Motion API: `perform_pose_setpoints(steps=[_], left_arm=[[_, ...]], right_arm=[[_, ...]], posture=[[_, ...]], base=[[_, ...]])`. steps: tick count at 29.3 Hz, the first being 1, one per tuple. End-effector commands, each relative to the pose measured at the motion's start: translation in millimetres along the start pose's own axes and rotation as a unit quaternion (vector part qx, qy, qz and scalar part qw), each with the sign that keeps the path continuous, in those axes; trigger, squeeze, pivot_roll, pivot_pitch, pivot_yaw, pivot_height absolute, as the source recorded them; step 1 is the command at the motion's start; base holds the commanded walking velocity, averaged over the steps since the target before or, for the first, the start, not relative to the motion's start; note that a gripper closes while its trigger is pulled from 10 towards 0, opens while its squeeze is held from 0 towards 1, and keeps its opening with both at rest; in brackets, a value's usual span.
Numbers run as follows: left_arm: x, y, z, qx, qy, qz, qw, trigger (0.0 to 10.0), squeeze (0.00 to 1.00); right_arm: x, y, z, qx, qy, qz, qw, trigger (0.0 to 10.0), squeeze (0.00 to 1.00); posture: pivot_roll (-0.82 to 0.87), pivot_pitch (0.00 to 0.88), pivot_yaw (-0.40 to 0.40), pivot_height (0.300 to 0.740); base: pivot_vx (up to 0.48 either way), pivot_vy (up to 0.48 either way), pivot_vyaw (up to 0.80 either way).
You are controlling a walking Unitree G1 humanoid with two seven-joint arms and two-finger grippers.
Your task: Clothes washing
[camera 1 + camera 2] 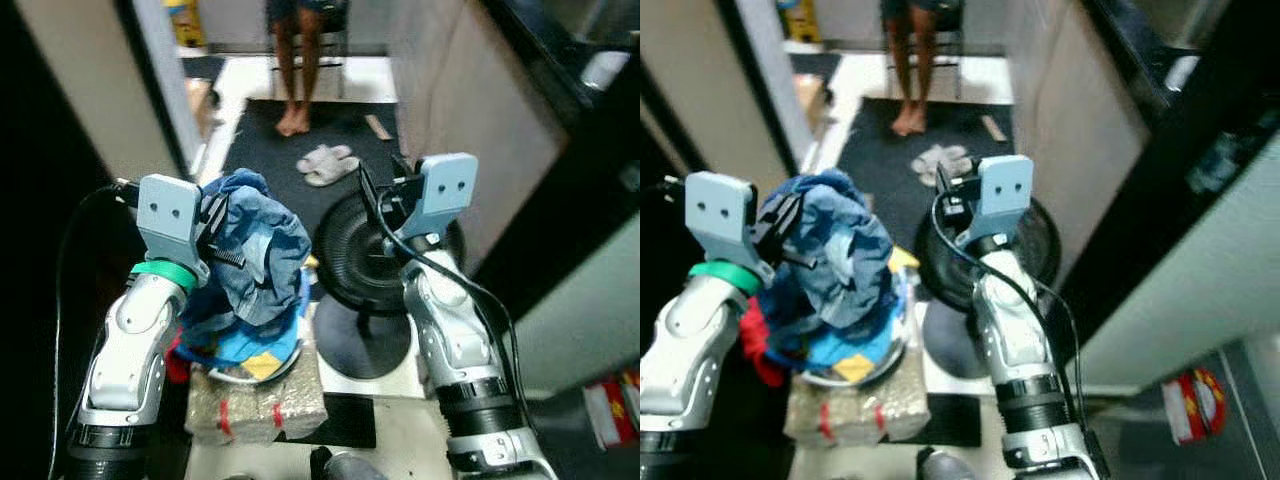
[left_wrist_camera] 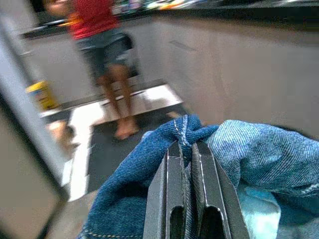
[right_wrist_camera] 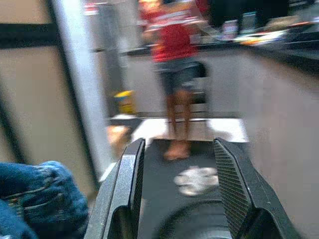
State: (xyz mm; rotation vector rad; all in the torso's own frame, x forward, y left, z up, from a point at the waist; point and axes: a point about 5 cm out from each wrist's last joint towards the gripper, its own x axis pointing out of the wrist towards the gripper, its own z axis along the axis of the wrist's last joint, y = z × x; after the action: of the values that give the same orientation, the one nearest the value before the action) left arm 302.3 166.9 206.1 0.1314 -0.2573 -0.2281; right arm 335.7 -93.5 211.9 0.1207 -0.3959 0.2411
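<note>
Big picture first: a narrow passage, dark mat (image 1: pixel 270 140) running up the centre of the frame, a person (image 1: pixel 297 60) standing barefoot at the top, pale slippers (image 1: pixel 327 163) lying mid-mat. Below them, right of centre, a black fan (image 1: pixel 370 250) lies on its round base. Left of it, a heap of clothes in a basin (image 1: pixel 262 368), perched on a wrapped block (image 1: pixel 258 405).

The left gripper (image 2: pixel 185 164) has its fingers pinched nearly together on a fold of the blue denim garment (image 1: pixel 262 245), lifted above the heap. The right gripper (image 3: pixel 177 194) hovers empty over the fan, fingers spread wide.

The risks, as I read it: that pinch is only on a fold (thin purchase), so the denim could slip free, or trailing cloth could drag the basin off its block. A dangling leg might snag the fan.

Room is tight: wall panels hem both sides, and the way ahead runs toward the slippers and the person.
</note>
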Motion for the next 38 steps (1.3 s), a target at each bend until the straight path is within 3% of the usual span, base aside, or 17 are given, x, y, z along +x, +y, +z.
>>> perform_pose_setpoints(steps=[1,38], left_arm=[[1.3,1.0,6.6,0.002,-0.012,-0.003,1.0,10.0,0.0],[0.8,-3.4,9.6,0.001,-0.004,-0.022,1.0,10.0,0.0]], right_arm=[[-2.5,-0.8,-5.1,0.008,0.014,-0.008,1.0,10.0,0.0],[-8.1,-6.6,-5.9,0.004,0.014,-0.024,1.0,10.0,0.0]], posture=[[0.1,0.038,0.057,0.74],[0.09,0.052,0.08,0.74]], base=[[0.0,0.0,-0.8],[0.0,0.0,-0.8]])
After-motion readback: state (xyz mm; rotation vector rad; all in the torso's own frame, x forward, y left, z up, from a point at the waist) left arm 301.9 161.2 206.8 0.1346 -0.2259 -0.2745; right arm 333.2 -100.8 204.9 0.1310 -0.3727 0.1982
